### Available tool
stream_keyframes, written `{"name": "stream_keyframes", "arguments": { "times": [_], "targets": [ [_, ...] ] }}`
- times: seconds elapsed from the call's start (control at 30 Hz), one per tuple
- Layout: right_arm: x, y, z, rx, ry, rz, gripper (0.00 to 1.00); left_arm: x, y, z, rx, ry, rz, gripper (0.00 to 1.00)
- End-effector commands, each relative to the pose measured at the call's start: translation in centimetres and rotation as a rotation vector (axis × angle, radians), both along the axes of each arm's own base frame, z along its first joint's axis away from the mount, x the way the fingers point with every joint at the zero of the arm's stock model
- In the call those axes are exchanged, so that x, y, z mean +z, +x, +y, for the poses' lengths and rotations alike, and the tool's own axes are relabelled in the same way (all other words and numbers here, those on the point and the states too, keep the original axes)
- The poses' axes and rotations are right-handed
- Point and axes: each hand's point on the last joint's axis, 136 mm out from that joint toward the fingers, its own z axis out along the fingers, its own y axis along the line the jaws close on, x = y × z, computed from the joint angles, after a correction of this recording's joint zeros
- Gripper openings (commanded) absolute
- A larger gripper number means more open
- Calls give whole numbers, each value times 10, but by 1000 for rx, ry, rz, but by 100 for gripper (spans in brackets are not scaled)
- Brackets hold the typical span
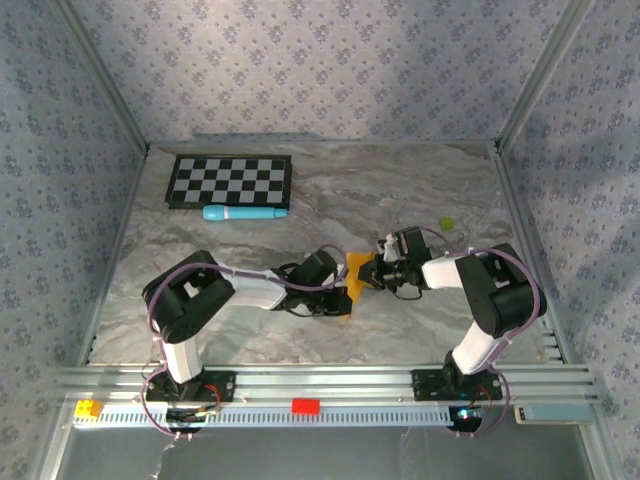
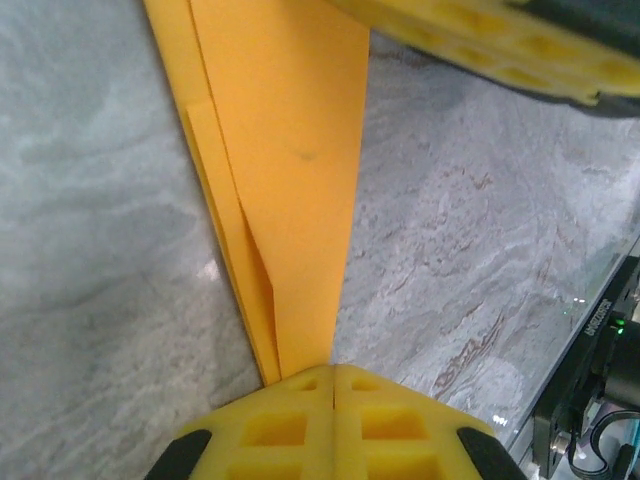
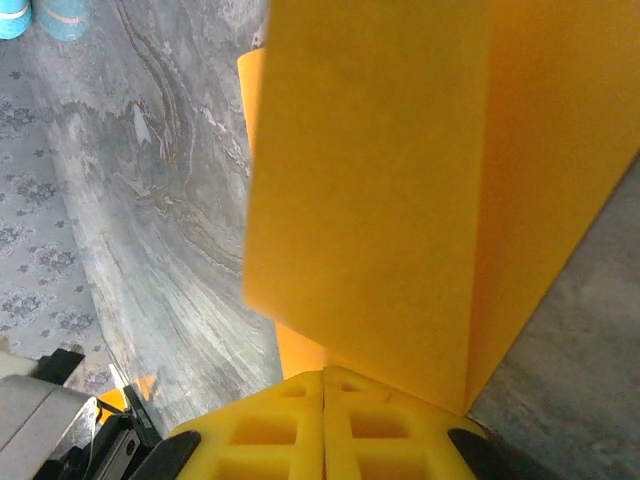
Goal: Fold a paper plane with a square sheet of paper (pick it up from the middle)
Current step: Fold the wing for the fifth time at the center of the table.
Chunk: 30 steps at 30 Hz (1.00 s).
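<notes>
Left fingers [image 2: 290, 430] pressed together, on top of narrow tip of folded orange paper sheet [image 2: 290, 150]. Right fingers [image 3: 270, 430] also shut, pinching opposite, wider end. Sheet spans between both pairs, close over worktop [image 2: 100, 200].

Likely step: setting crease. Do it well with firm pressure, even pull along length, no twist; otherwise layers may slip or thin paper may tear.

Paper matte, smooth, tapered wedge, stacked flaps, sharp edges. Finger pads yellow, pocketed. Worktop grey, marbled, slightly glossy. Well beyond fingers: checkerboard [image 1: 230, 180], light-blue cylinder [image 1: 245, 213].
</notes>
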Motion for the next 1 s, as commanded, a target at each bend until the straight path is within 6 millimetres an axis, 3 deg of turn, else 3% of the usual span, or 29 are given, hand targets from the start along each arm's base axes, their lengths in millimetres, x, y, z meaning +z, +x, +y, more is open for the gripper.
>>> {"name": "stream_keyframes", "arguments": {
  "times": [0.0,0.37,0.53,0.7,0.97],
  "targets": [
    [-34,-19,-25,-53,-135,110,8,-23,-39,30,-65,141,95,5],
    [-34,-19,-25,-54,-135,113,8,-26,-51,46,-98,252,63,3],
    [-33,-19,-25,-56,-130,111,8,-2,-46,37,-95,178,4,2],
    [-30,-18,-24,-60,-123,106,8,40,-24,22,-53,40,-89,2],
    [-30,-17,-23,-64,-122,108,8,67,38,-8,64,-117,-101,4]
  ]
}}
